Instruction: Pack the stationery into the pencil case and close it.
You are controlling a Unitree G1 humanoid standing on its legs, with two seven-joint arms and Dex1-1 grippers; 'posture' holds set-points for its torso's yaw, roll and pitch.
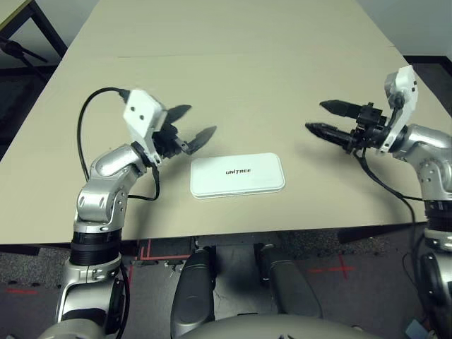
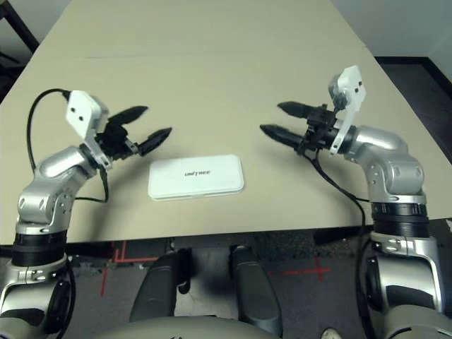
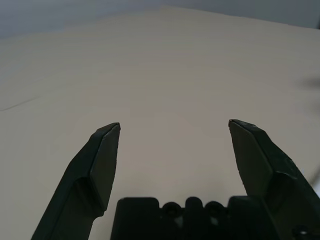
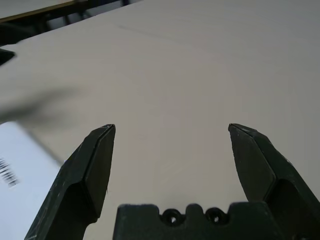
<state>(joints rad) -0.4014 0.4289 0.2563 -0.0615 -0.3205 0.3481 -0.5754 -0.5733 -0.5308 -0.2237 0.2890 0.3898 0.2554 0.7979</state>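
Both grippers, left gripper (image 1: 194, 123) and right gripper (image 1: 318, 116), I'm seeing spread wide, gripping nothing, flanking the shut pencil case (image 1: 237, 174).

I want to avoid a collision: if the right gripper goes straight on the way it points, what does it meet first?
Probably nothing: the right gripper, open, points across bare table behind the closed pencil case.
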